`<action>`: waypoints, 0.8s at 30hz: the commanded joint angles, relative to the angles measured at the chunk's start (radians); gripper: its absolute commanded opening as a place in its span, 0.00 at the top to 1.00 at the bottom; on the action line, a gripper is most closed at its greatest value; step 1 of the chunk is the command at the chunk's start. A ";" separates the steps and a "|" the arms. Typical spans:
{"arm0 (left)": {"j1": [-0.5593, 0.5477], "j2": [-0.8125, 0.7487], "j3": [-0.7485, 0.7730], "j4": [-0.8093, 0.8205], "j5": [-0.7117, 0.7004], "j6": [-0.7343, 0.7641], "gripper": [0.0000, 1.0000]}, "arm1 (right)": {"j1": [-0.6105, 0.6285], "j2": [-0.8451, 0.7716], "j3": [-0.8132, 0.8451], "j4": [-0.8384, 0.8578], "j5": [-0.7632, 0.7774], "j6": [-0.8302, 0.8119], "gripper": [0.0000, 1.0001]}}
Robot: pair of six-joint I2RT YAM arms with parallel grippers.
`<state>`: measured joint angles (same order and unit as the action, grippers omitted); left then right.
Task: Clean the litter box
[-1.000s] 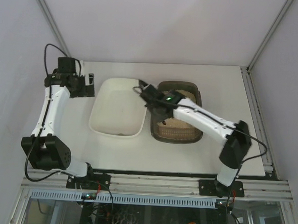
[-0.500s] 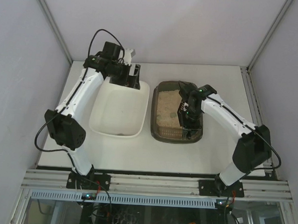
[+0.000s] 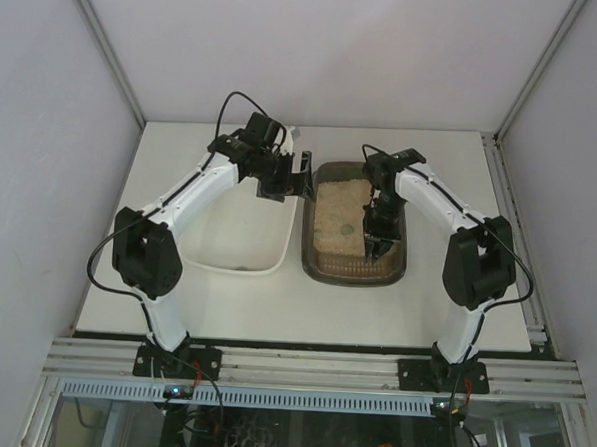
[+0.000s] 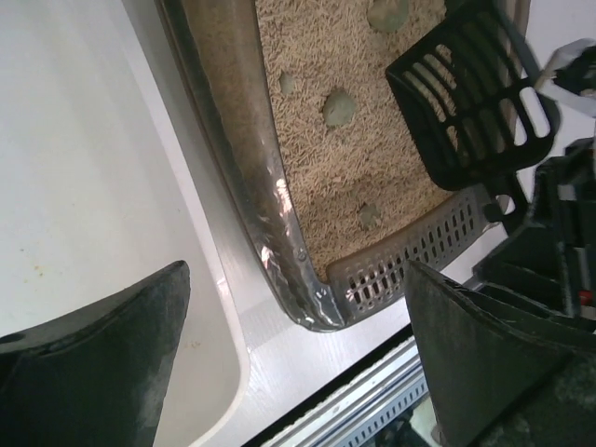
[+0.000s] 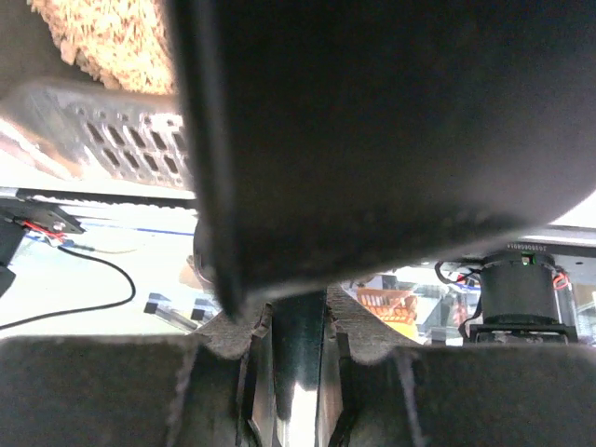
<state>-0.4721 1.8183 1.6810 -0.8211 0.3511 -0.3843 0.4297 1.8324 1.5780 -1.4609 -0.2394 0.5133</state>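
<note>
The litter box [image 3: 317,257] is a dark brown-grey tray of beige litter right of centre. Greenish clumps [image 4: 338,107] lie on the litter. My right gripper [image 3: 381,220] hangs over the box's right side, shut on the handle [image 5: 298,345] of a black slotted scoop [image 4: 470,93], whose head sits low over the litter near the grilled near end [image 4: 410,256]. My left gripper [image 3: 303,176] is open and empty over the gap between the box's far left rim and the white tray [image 3: 207,249]. In the left wrist view it [image 4: 298,372] frames the box's corner [image 4: 312,303].
The white tray [image 4: 84,186] lies just left of the litter box, with a few specks [image 3: 241,268] at its near end. A narrow strip of table [image 4: 279,345] separates them. The metal rail [image 3: 311,364] runs along the near edge.
My left arm swung from the table's far left across the white tray to the gap beside the litter box. My right gripper carried the scoop from the white tray's edge back over the litter.
</note>
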 commanded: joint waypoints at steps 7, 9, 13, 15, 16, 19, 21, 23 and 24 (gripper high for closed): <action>-0.046 -0.009 -0.067 0.127 -0.054 -0.089 0.00 | -0.023 0.091 0.046 -0.010 -0.082 -0.008 1.00; -0.049 -0.009 -0.090 0.145 -0.045 -0.099 0.00 | -0.031 0.091 0.035 -0.004 -0.106 -0.009 1.00; -0.069 -0.017 -0.161 0.199 -0.047 -0.124 0.00 | -0.040 0.099 0.030 0.009 -0.157 -0.011 1.00; -0.083 -0.024 -0.199 0.224 -0.062 -0.132 0.00 | -0.039 0.109 0.031 0.018 -0.196 -0.009 1.00; -0.087 -0.027 -0.214 0.234 -0.063 -0.136 0.00 | -0.039 0.117 0.033 0.021 -0.212 -0.009 1.00; -0.093 -0.028 -0.239 0.265 -0.048 -0.153 0.00 | -0.037 0.144 0.049 0.027 -0.231 -0.011 1.00; -0.094 -0.022 -0.243 0.268 -0.037 -0.158 0.00 | -0.036 0.161 0.062 0.033 -0.237 -0.010 1.00; -0.095 -0.018 -0.255 0.275 -0.025 -0.165 0.00 | -0.040 0.178 0.070 0.043 -0.247 -0.010 1.00; -0.096 -0.017 -0.262 0.281 -0.021 -0.169 0.00 | -0.039 0.188 0.075 0.048 -0.252 -0.010 1.00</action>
<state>-0.5617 1.8183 1.4506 -0.5945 0.3016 -0.5220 0.3935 1.9762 1.6180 -1.4479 -0.4290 0.5110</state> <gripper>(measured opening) 0.996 0.155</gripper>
